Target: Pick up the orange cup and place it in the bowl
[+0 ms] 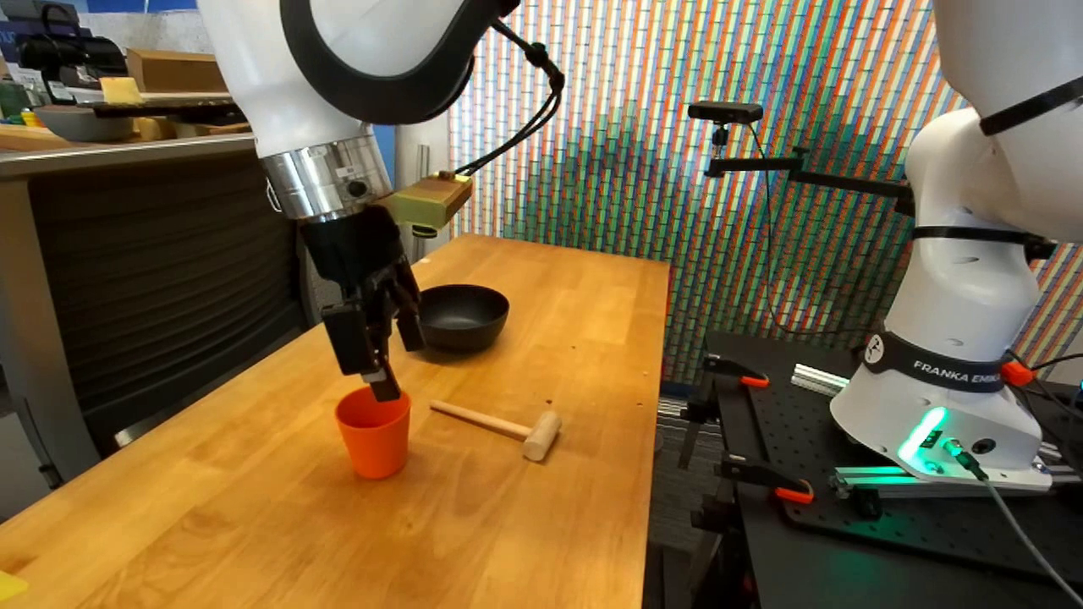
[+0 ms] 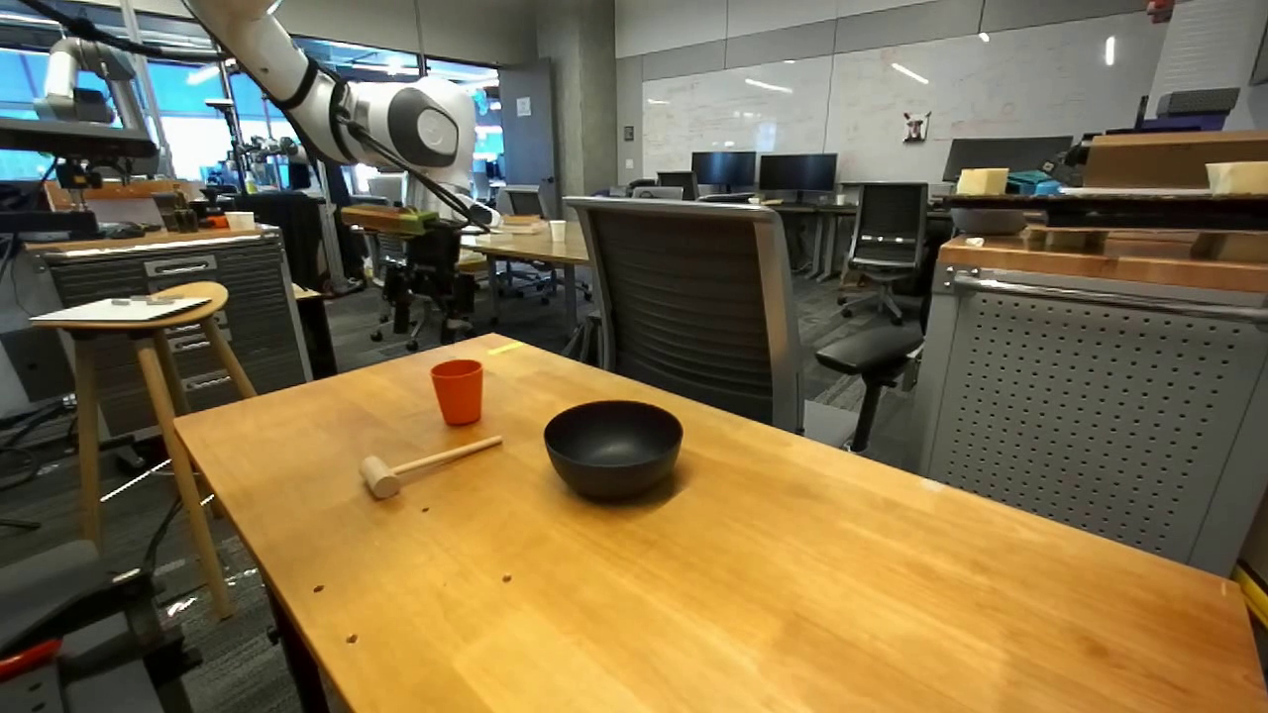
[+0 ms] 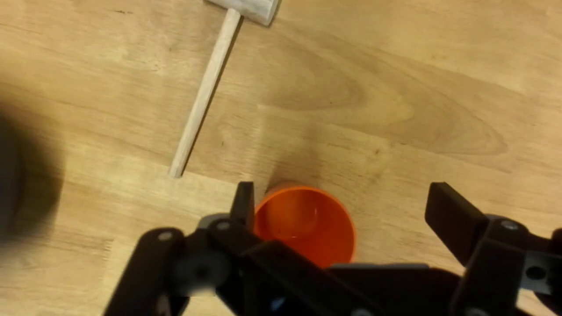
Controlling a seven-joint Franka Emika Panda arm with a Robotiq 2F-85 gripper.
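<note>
A pale, cylinder-headed wooden mallet is lying on a honey-coloured wooden table, while a dark-backed office chair (silvery at its edges) is standing alongside.

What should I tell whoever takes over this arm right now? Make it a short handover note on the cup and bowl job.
Gripper: open, holding nothing, over the orange cup.
Things: the orange cup stands upright on the table; the bowl sits apart from it on the same table. A wooden mallet lies nearby.
Done: gripper over the cup, no grasp yet.
Left: grip the cup, lift it, place it in the bowl. In the wrist view the cup sits toward the bowl-side finger, so centring first may help.
</note>
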